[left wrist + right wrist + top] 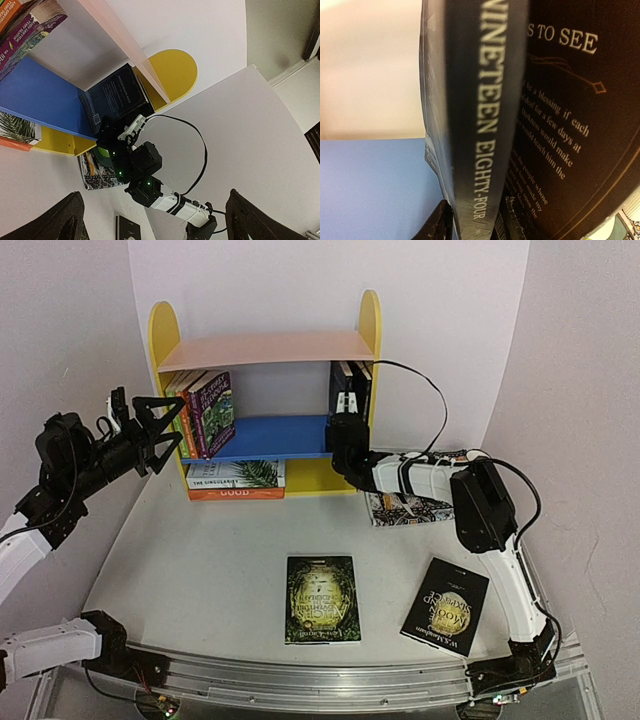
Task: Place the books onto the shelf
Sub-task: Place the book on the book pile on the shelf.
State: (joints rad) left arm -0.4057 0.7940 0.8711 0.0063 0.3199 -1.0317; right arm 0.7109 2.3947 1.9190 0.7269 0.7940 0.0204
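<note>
Close against the right wrist lens stands a black spine [480, 125] lettered "NINETEEN EIGHTY-FOUR", upright on the blue middle board [370, 185]. The right gripper [472, 222] has a dark fingertip on either side of the spine's foot; whether they pinch it or merely flank it I cannot tell. Pressed against it on the right is another dark cover [570, 125] reading "S TO SEE" and "a blessing if each".

From above, these dark books [350, 385] sit at the right end of the shelf [370, 320], tight against its yellow side panel. At the left end lean an orange, a green and a purple floral book [212, 412]. Below, a white palm-leaf book [235, 474] marked "THE SINGULARITY" lies flat on an orange one [235, 493] marked "GOOD".

Two dark paperbacks lie on the table [200, 560]: one [321, 598] in the middle, one [445, 605] to its right showing "MOON". A patterned black-and-white book [400, 508] lies under the right arm, and a black cable [430, 390] loops beside the shelf.

The left gripper [172, 435] hangs spread wide and holding nothing, just left of the shelf.
</note>
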